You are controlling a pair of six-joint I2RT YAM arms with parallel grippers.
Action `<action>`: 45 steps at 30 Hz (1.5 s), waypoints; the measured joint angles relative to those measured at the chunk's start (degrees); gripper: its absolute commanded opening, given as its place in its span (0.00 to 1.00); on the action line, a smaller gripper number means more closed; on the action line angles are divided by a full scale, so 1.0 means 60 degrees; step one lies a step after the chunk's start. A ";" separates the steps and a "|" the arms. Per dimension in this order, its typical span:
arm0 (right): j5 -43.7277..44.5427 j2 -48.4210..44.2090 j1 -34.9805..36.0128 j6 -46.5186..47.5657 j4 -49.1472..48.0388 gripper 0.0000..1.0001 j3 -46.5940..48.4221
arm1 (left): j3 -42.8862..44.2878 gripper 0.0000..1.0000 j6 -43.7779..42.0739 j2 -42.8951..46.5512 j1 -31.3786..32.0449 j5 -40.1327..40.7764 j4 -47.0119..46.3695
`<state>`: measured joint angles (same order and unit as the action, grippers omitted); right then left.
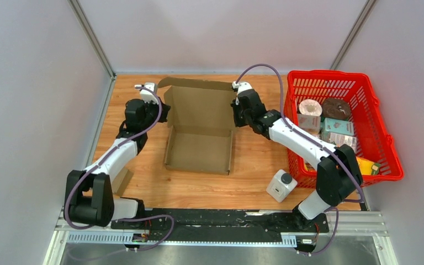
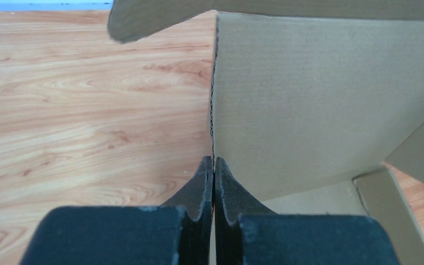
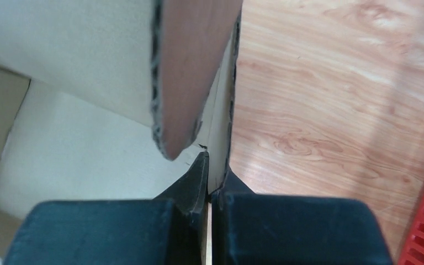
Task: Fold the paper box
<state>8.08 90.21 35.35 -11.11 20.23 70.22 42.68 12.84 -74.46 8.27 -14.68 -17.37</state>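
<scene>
A brown cardboard box lies open in the middle of the table, its lid panel raised at the far side and its tray toward me. My left gripper is shut on the left edge of the lid; in the left wrist view the cardboard edge runs between the fingers. My right gripper is shut on the right edge of the lid; in the right wrist view the panel edge is pinched, with a side flap hanging just above.
A red basket with several packaged items stands at the right. A small white device sits on the wooden table near the right arm's base. Grey walls close in the left, back and right.
</scene>
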 measured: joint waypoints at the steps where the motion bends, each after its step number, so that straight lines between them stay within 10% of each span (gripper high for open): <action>1: 0.0481 0.0000 0.0178 -0.0080 -0.0149 0.00 -0.0011 | -0.0244 0.00 -0.0029 0.0229 0.0164 0.0386 -0.0189; 18: 0.5402 -0.1045 0.2204 -0.0488 -0.6921 0.00 -0.4572 | -0.3067 0.00 0.2106 0.1745 0.2550 0.4754 -0.2874; 39: 0.7246 -0.1264 0.3963 -0.0816 -1.0309 0.04 -0.7169 | -0.5541 0.00 0.4601 0.2980 0.3126 0.5370 -0.4262; 41: 0.7417 -0.1264 0.4160 -0.0991 -1.0411 0.08 -0.7337 | -0.5654 0.00 0.4717 0.3111 0.3136 0.5406 -0.4200; 45: 0.7741 -0.1475 0.4608 -0.1876 -0.9745 0.56 -0.7555 | -0.5756 0.00 0.4819 0.3381 0.3180 0.5544 -0.4014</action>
<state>54.52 81.36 63.00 -22.37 -38.24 24.88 8.14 41.76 -54.17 27.35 18.59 -41.45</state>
